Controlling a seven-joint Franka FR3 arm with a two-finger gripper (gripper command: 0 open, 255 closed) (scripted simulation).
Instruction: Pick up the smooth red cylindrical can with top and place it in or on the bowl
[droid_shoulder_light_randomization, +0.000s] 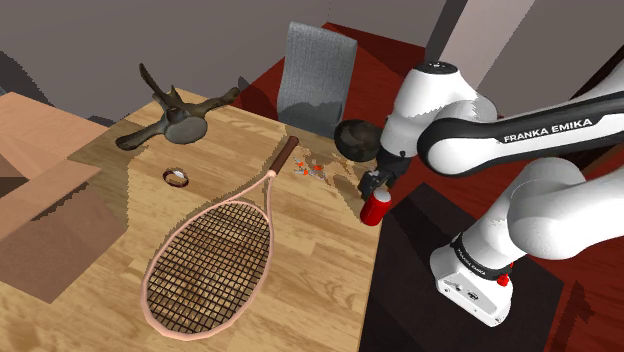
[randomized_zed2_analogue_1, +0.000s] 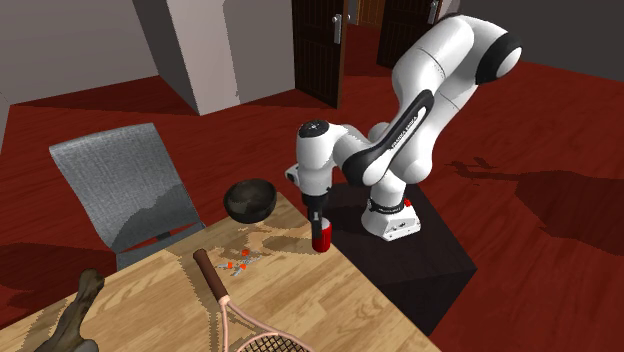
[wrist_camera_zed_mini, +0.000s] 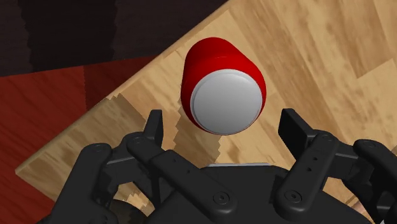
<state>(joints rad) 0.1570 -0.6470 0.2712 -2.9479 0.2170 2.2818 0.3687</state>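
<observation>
In the shoulder view, the racket (droid_shoulder_light_randomization: 210, 255) lies well left of the red can (droid_shoulder_light_randomization: 375, 208), and the dark bowl (droid_shoulder_light_randomization: 355, 140) sits near the can, up and to its left. The can stands upright with its pale top up and its long axis vertical, directly under the end effector (wrist_camera_zed_mini: 222, 122). The fingers are spread to either side of the can and are not touching it. Just right of the can the desk (droid_shoulder_light_randomization: 320, 265) ends, so I judge a straight descent is best. The open room for the carry lies on the can's left.
</observation>
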